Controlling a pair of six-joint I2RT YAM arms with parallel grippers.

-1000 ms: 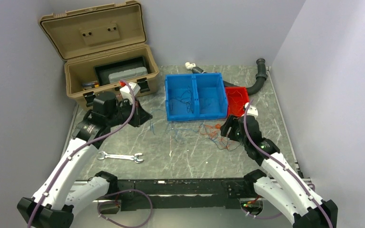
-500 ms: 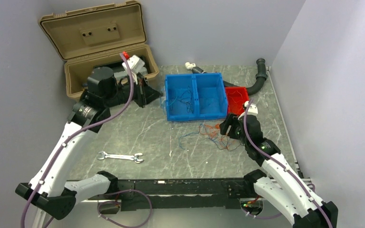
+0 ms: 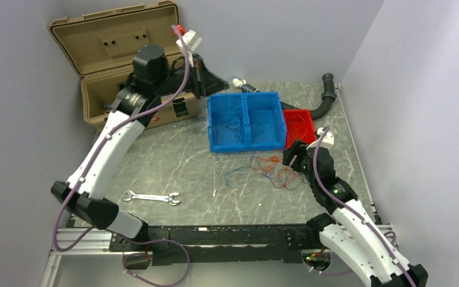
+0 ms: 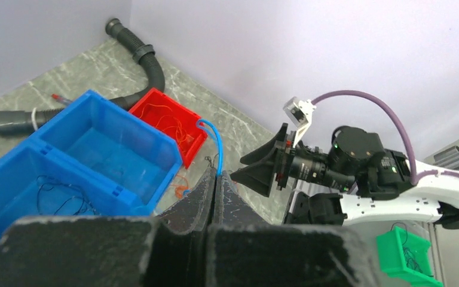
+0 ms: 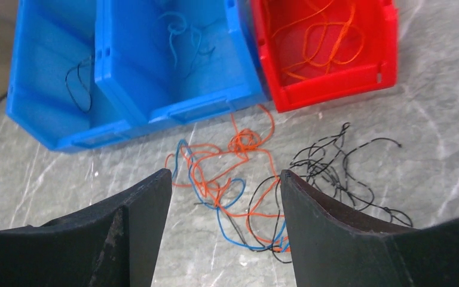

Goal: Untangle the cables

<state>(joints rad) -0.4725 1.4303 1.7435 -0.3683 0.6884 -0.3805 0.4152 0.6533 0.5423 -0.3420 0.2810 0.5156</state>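
Note:
The cables (image 5: 239, 173) lie as a loose tangle of blue, orange and black strands on the marble table (image 3: 173, 167), in front of the bins; in the top view the cables (image 3: 269, 170) sit right of centre. My right gripper (image 5: 226, 174) hangs open just above them, one finger on each side of the bunch, and its place in the top view is beside the red bin (image 3: 288, 156). My left gripper (image 4: 215, 173) is raised high near the blue bin's back left corner (image 3: 222, 84). It is shut on one thin blue cable (image 4: 220, 149) that arcs out from its fingertips.
A blue two-compartment bin (image 3: 248, 140) holds black strands on the left and blue ones on the right. A red bin (image 3: 302, 116) with orange strands stands beside it. An open tan toolbox (image 3: 95, 98), a wrench (image 3: 151, 197), a black corrugated hose (image 3: 326, 98) and a green bin (image 4: 405, 254) are also around.
My left arm has risen from the table by the toolbox and swung back and right, carrying a blue cable away from the tangle. The right gripper has shifted only slightly.

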